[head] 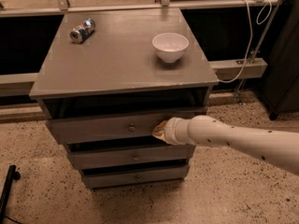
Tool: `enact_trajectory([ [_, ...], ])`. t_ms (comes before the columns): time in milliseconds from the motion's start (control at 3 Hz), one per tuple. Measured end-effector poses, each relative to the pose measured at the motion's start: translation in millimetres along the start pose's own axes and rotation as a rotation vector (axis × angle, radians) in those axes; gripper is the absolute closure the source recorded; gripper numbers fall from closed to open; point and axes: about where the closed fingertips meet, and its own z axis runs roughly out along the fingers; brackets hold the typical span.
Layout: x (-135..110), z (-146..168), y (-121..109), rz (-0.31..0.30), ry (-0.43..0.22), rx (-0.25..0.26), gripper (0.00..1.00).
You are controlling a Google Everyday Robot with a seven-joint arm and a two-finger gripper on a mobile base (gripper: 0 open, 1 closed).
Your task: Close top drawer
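Note:
The top drawer (103, 128) is a grey wood-grain drawer with a small round metal knob (131, 128) at its centre. It stands pulled out a little from the grey cabinet (117, 64), with a dark gap above its front. My gripper (158, 130) comes in from the right on a white arm (233, 141). Its tip rests against the drawer front just right of the knob.
A white bowl (170, 46) and a crushed can (82, 30) lying on its side sit on the cabinet top. Two more grey drawers (135, 158) lie below the top one. A white cable (245, 45) hangs at the right. A black object (7, 185) lies on the speckled floor at the lower left.

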Motion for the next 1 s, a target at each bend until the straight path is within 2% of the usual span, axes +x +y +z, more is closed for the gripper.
enact_trajectory([
  [667,-4.1,-6.0,6.6,-0.036,-0.04,-0.042,1.0],
  [1000,-32.3,-41.3,46.9,-0.134,-0.097,-0.144,1.0],
])
